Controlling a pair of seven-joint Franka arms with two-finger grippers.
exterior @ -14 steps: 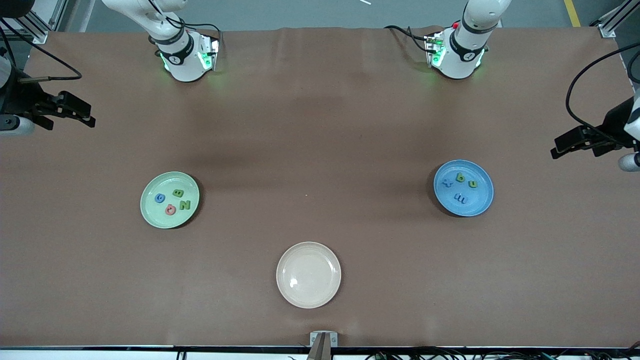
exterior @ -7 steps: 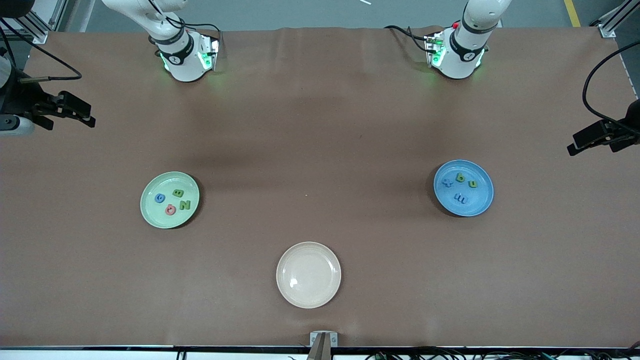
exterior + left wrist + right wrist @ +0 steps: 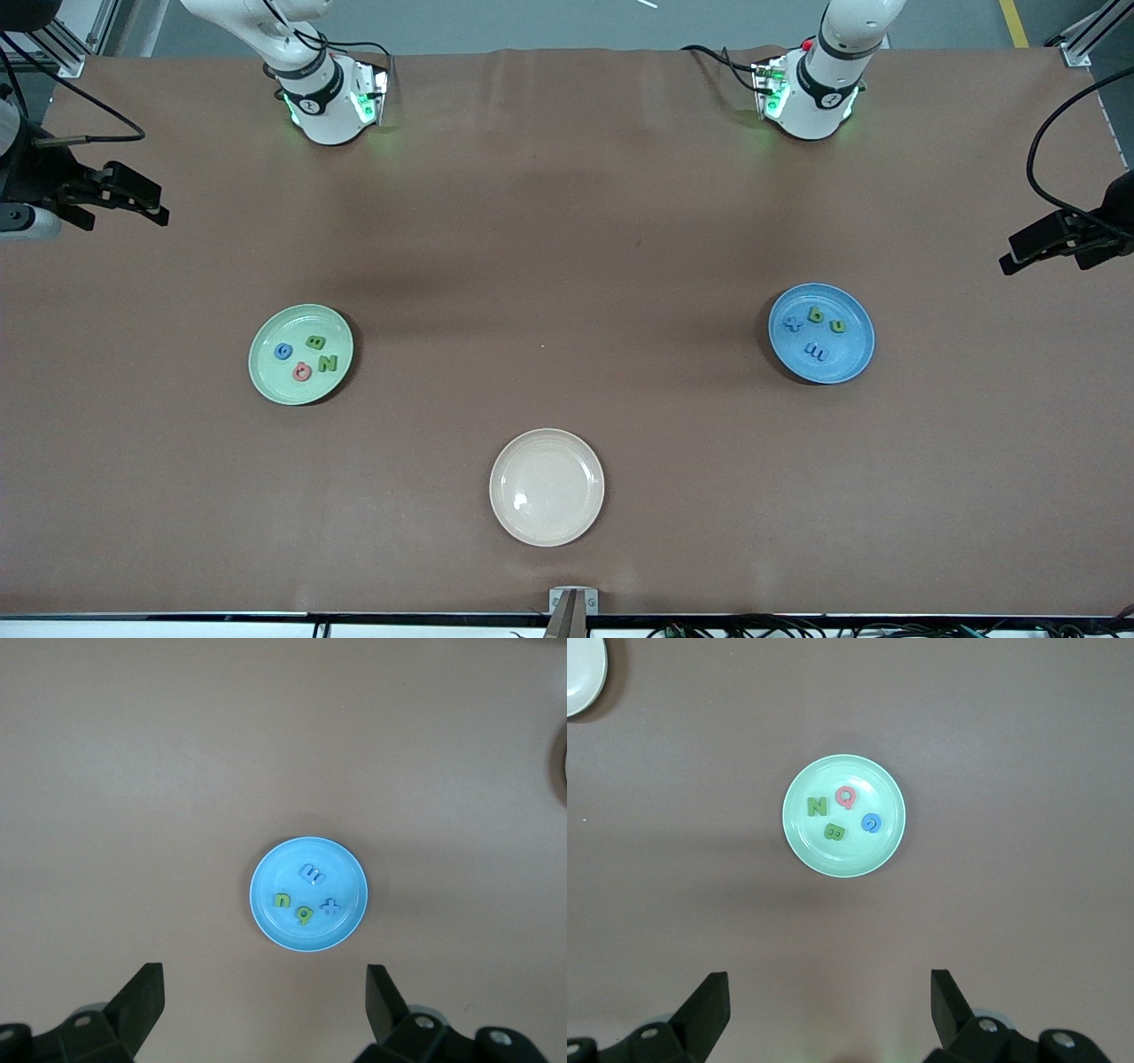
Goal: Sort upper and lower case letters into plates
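Three round plates sit on the brown bench (image 3: 567,221), and both arms wait pulled back at its ends with nothing in their grasp. The mint green plate (image 3: 300,354) lies toward the right arm's end; in it are four capital letters: a blue G (image 3: 283,352), a green B (image 3: 314,342), a green N (image 3: 328,362) and a pink Q (image 3: 302,372), close together but apart from one another. The blue plate (image 3: 821,333) lies toward the left arm's end, about as far from the front camera as the green one, and holds four small letters: a blue t (image 3: 794,324), a green b (image 3: 816,314), a green u (image 3: 836,326) and a blue m (image 3: 816,352). The cream plate (image 3: 547,486) sits between the two and nearer to the front camera, with nothing in it. The right gripper (image 3: 146,206) hangs over the bench edge at the right arm's end, its fingers (image 3: 709,1003) spread wide and holding nothing, looking down on the green plate in its wrist view. The left gripper (image 3: 1023,251) hangs over the bench edge at the left arm's end, its fingers (image 3: 143,996) likewise wide apart and bare, with the blue plate below in its wrist view.
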